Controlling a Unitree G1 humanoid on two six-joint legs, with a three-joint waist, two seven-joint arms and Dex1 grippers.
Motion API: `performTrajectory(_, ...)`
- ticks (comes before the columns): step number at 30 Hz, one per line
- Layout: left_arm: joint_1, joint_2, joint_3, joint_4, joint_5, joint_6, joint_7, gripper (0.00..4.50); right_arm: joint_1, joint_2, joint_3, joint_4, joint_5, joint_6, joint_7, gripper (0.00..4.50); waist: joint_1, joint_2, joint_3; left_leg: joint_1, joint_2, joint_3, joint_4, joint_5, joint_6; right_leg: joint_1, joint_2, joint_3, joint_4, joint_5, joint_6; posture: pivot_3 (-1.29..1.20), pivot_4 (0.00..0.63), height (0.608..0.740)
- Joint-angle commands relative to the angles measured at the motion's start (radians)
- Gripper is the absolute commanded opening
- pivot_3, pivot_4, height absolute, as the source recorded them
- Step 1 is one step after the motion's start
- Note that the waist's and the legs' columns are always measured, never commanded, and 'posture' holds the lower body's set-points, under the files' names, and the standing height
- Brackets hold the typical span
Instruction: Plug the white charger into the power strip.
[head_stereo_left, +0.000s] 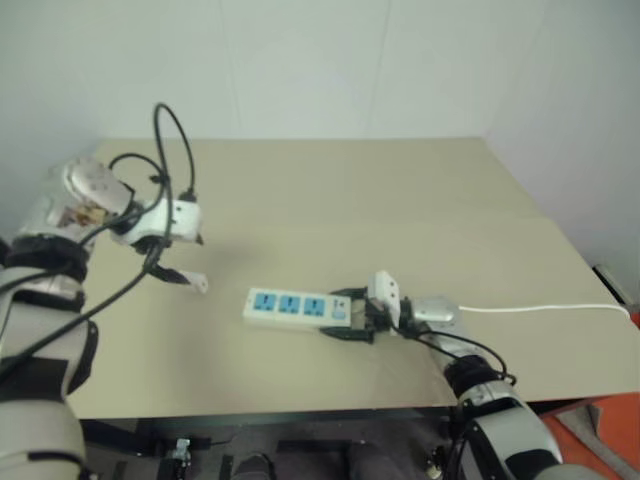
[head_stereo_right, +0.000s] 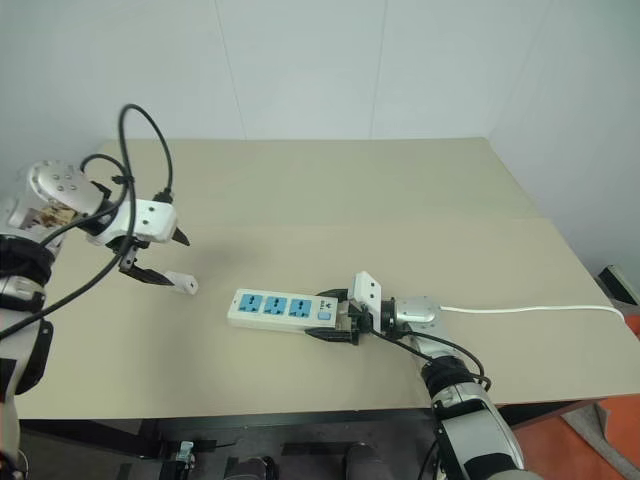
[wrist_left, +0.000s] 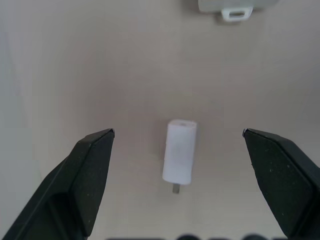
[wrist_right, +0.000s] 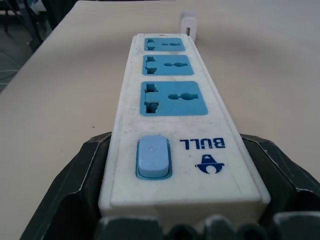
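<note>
the long white plastic power strip (head_stereo_right: 282, 308) with three blue sockets lies flat near the front edge of the beige table (head_stereo_right: 400, 200). the right gripper (wrist_right: 175, 200) has its black fingers (wrist_right: 75, 190) around the strip's switch end. the small white boxy charger (wrist_left: 179, 151) lies on the table to the strip's left, between the wide-apart fingers of the left gripper (wrist_left: 177, 145), untouched.

A beige worktop (head_stereo_right: 400, 190) fills mid-frame. On it, the power strip (head_stereo_right: 280, 308) lies lower centre, its cord (head_stereo_right: 530, 309) running right; the white charger (head_stereo_right: 183, 284) lies left, apart.
</note>
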Motion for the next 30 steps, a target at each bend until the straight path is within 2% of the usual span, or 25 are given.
performTrajectory(1, -0.050, -0.024, -0.024, 0.028, 0.053, -0.043, 0.003, 4.50, -0.011, 0.011, -0.004, -0.026, 0.011, -0.019, 0.012, 3.42, 0.002, 0.000, 0.000, 0.000, 0.000, 0.000, 0.000, 0.000, 0.000, 0.000, 0.000, 0.000, 0.000, 0.000, 0.000, 0.00, 0.150, 0.740)
performTrajectory(11, -0.045, -0.086, -0.110, 0.104, 0.216, -0.082, 0.109, 4.50, -0.024, 0.019, -0.005, -0.019, 0.005, -0.004, 0.004, 3.42, -0.001, 0.000, 0.000, -0.001, 0.000, 0.000, 0.001, 0.000, 0.000, -0.001, 0.000, 0.000, 0.001, 0.000, 0.000, 0.00, 0.150, 0.740)
performTrajectory(19, -0.046, -0.134, -0.140, 0.155, 0.288, -0.078, 0.214, 4.50, -0.012, 0.023, -0.006, -0.039, 0.006, 0.007, -0.012, 3.42, -0.001, 0.000, 0.000, -0.001, 0.000, -0.001, 0.001, 0.000, 0.000, -0.001, 0.000, 0.000, 0.002, 0.000, 0.000, 0.00, 0.150, 0.740)
performTrajectory(28, -0.047, -0.157, -0.166, 0.201, 0.350, -0.084, 0.258, 4.50, -0.002, 0.027, -0.009, -0.059, 0.008, 0.020, -0.033, 3.42, -0.002, 0.000, 0.000, 0.000, -0.001, -0.001, 0.003, 0.000, 0.000, -0.002, 0.000, 0.000, 0.007, 0.000, 0.000, 0.00, 0.150, 0.740)
performTrajectory(30, -0.042, -0.157, -0.170, 0.208, 0.360, -0.086, 0.270, 4.10, 0.000, 0.026, -0.010, -0.062, 0.008, 0.022, -0.035, 3.42, -0.002, 0.000, 0.000, 0.000, -0.001, -0.001, 0.004, 0.000, 0.000, -0.002, 0.000, 0.000, 0.008, 0.000, 0.000, 0.00, 0.150, 0.740)
